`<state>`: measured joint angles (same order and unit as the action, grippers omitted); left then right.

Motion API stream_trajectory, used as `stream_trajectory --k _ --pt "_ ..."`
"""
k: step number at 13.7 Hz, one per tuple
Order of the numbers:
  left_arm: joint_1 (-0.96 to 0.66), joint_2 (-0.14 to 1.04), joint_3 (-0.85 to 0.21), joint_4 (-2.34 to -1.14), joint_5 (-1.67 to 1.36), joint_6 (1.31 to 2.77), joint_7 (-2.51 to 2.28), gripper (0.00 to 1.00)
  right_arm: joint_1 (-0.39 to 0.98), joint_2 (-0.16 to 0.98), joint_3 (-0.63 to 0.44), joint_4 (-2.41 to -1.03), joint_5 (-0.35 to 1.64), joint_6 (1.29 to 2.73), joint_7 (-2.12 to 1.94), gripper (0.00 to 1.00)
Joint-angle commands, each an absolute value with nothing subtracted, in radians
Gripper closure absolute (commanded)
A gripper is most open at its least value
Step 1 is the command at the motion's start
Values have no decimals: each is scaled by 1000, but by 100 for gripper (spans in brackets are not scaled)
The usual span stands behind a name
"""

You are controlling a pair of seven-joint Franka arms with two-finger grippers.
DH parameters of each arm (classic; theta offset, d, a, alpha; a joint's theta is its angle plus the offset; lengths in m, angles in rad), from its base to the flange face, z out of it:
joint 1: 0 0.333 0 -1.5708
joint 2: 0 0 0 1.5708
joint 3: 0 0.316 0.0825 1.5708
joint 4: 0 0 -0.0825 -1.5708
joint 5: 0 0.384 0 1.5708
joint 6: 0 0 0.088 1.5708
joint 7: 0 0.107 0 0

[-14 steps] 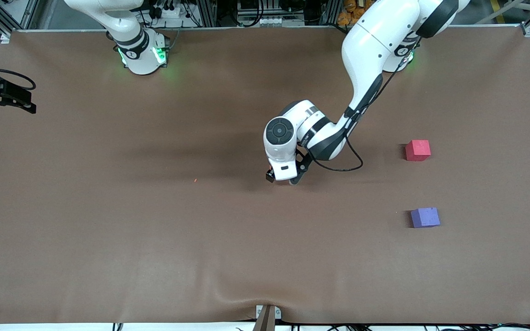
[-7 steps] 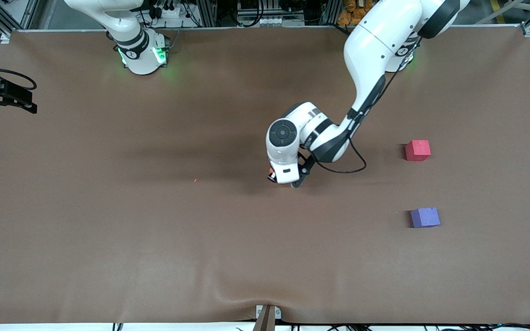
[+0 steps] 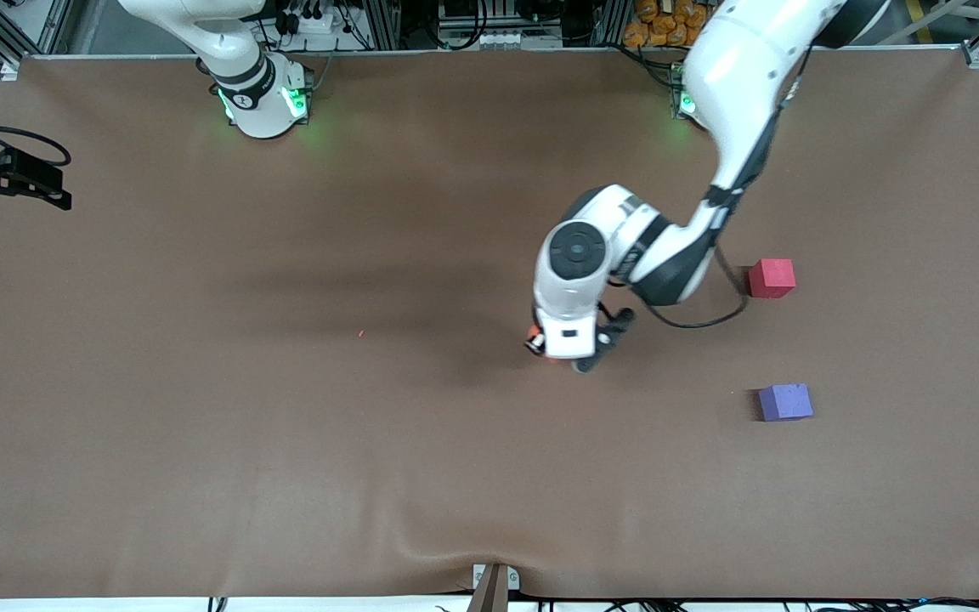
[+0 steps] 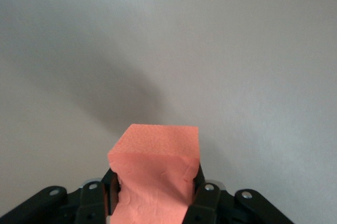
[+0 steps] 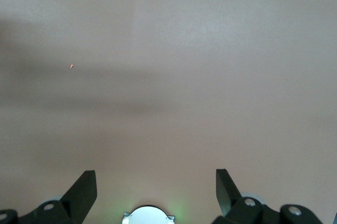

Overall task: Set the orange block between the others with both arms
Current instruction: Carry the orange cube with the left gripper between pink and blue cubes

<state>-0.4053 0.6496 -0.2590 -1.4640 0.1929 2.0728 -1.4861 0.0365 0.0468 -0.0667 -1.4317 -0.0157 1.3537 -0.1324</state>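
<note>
The orange block is squeezed between the fingers of my left gripper, which is shut on it. In the front view that left gripper hangs over the middle of the table, and the hand hides nearly all of the block. The others lie toward the left arm's end: a red-pink cube and a purple-blue cube nearer the camera, with a gap between them. My right gripper is open and holds nothing, high up to the side of its own green-lit base.
A tiny orange speck lies on the brown cloth toward the right arm's end. My black right gripper with its cable hangs at that end's table edge. The cloth bulges at a bracket on the front edge.
My left gripper has shut on the orange block. It has carried it toward the two cubes and a little lower in the front view. The right arm has not moved.
</note>
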Motion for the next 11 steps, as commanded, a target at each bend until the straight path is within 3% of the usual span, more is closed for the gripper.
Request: stream_trajectory --k 1,11 --pt "-332 580 -273 -1489 189 2008 -1331 100 31 46 -61 -1427 2 1348 -138 0" --pt "13 460 -272 -1745 172 2020 -621 100 29 48 -61 -1427 5 1348 -140 0"
